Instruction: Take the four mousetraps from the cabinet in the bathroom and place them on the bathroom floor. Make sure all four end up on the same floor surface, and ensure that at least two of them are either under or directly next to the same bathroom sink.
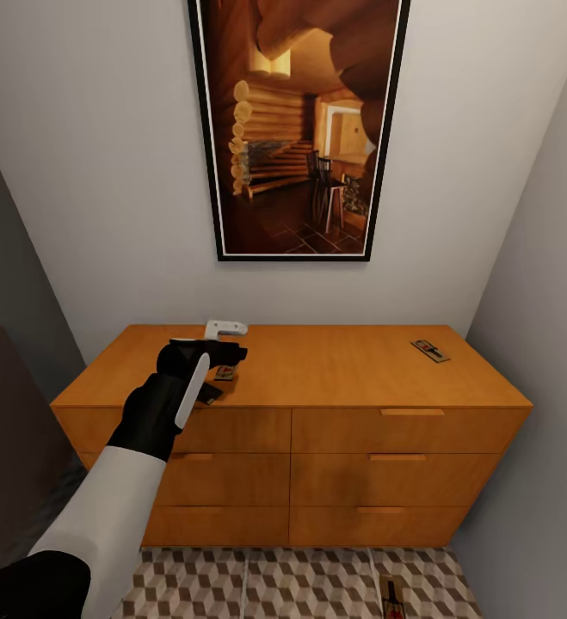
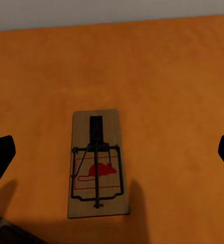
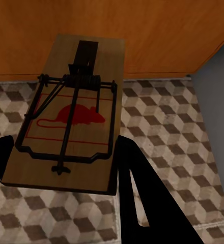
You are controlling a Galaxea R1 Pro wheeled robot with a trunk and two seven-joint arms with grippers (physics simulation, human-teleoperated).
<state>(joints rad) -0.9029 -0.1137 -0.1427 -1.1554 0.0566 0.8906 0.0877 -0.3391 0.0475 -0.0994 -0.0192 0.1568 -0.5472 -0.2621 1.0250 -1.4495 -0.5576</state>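
Over the cabinet (image 1: 335, 370) top, left arm reaches down, jaws spread around a mousetrap (image 2: 97, 163); right jaws clamp another (image 3: 71, 117).

Soft, even light fills the room, with no hard glare anywhere. The cabinet (image 1: 317, 370) top glows warm and its drawer fronts sit duller below. Left of the cabinet the wall falls into dim grey. Close up, faint shadows darken the wood beside the mousetrap (image 2: 98, 165). Renders stay sharp; straight walls splay outward near the edges.
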